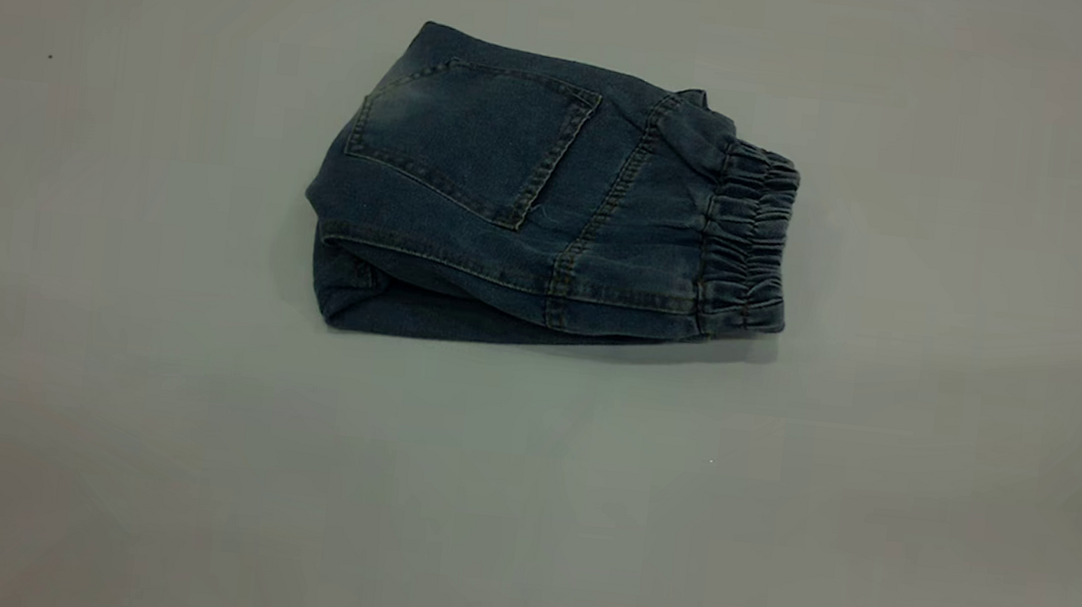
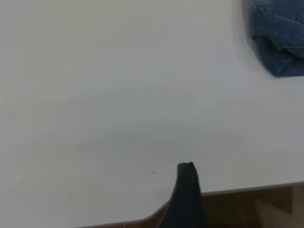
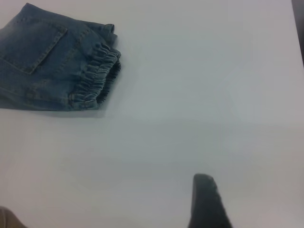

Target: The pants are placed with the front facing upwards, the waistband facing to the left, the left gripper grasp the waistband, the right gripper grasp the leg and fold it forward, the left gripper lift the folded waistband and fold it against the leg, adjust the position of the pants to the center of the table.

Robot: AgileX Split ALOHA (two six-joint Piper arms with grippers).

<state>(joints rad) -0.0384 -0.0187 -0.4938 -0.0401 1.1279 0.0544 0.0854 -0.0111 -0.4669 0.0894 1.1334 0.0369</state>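
Pants (image 1: 532, 202) folded mid-table (image 1: 89, 397) — no readable labels.

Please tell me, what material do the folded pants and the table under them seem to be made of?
The pants look like blue denim: woven, faded in patches, with tan stitching around the back pocket and a gathered elastic waistband. The table looks smooth, matte and pale grey-white, perhaps laminate; the exact material cannot be told.

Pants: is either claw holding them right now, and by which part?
Nothing is held. The folded pants lie free on the table; the left claw and right claw are both well away from them.
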